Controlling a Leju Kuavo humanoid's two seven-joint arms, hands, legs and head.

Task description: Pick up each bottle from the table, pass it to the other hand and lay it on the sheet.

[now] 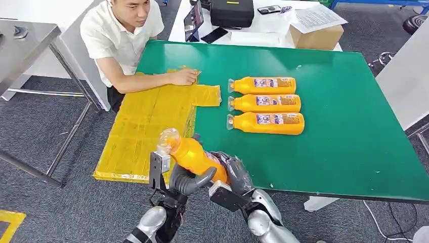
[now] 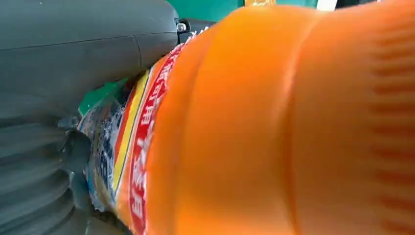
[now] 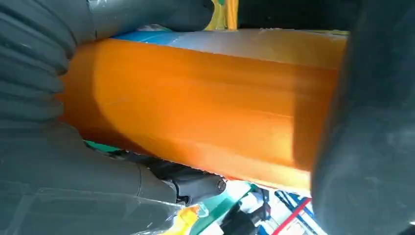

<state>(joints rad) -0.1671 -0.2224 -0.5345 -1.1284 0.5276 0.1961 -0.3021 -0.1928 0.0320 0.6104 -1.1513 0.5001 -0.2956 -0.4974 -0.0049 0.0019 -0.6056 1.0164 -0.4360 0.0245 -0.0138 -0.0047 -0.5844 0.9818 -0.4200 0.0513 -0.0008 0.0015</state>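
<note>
Bottle (image 1: pixel 195 156) in R hand, L (image 1: pixel 183 178) open around it, long axis diagonal, cap up-left toward sheet (image 1: pixel 146 121)

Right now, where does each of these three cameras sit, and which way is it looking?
Head view: high on the body, looking forward and down at the green table, yellow sheet and both silver arms.
Left wrist view: behind the left robot hand, tight against the held bottle.
Right wrist view: behind the right robot hand, against that bottle's orange side.
Shared: all three show the held bottle; three more bottles lie on the table.
</note>
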